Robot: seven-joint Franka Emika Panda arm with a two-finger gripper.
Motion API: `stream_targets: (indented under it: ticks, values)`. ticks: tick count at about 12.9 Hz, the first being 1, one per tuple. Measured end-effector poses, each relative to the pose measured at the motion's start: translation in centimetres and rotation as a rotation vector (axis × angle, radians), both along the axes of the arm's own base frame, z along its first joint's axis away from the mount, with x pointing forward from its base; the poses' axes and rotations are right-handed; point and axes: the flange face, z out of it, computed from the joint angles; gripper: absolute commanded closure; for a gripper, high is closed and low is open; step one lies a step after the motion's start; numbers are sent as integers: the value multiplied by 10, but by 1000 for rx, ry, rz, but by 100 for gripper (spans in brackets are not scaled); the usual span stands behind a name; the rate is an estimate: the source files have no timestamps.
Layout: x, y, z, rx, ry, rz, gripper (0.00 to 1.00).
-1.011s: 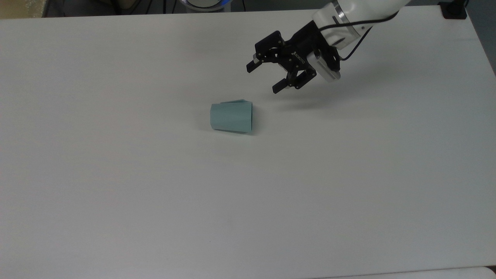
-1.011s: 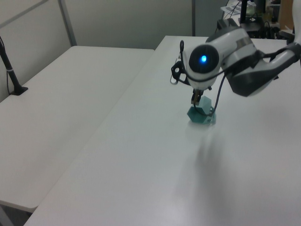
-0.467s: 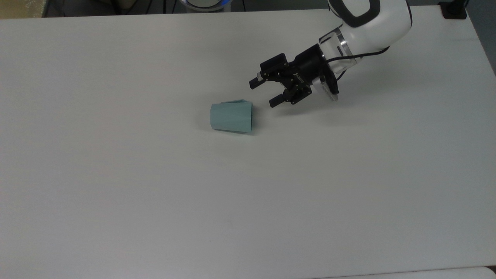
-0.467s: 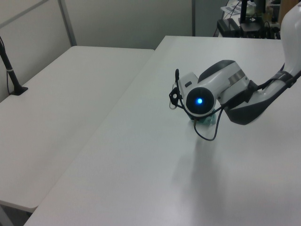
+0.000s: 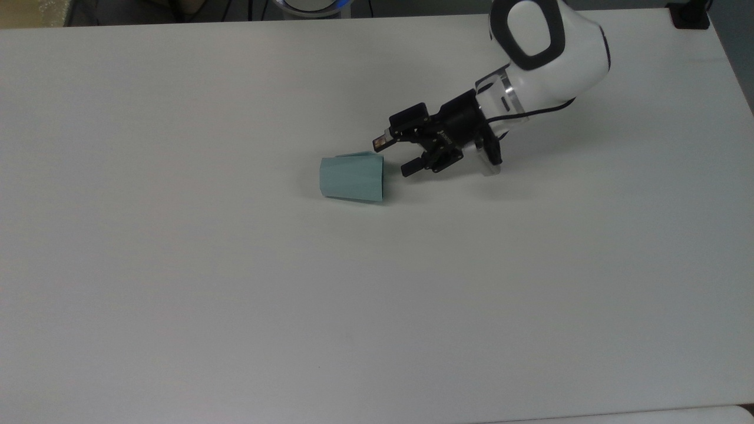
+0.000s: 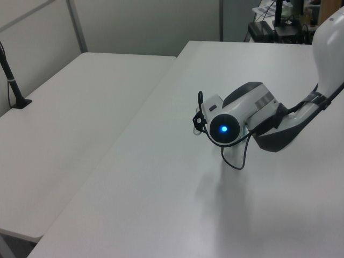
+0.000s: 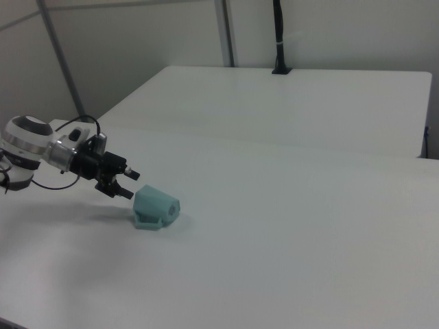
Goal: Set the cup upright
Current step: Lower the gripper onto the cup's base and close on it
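Now the claw (image 5: 392,156) has dropped low and slid in, fingers spread, right beside the mouth of the cup (image 5: 351,177), which lies tipped over — grab looks imminent.

White arm (image 5: 548,53) with a black oval inset — silver wrist ring, black hand (image 5: 393,156), thin black cable.

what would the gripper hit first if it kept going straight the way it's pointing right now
Most likely the cup. The open gripper points toward the top view's left, and the wide end of the cup, lying on its side, sits just ahead of the fingertips. The right view agrees, though exact height is hard to judge.
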Motion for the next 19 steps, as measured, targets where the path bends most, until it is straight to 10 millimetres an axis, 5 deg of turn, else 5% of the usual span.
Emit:
stream_targets:
  ticks: [5, 8, 11, 19]
  values:
    - [23, -27, -14, -2, 3, -35, 5]
    - [26, -32, -19, -9, 6, -39, 42]
    - [27, -34, -24, -24, 5, -31, 100]
    - [27, -42, -34, -106, -1, 2, 100]
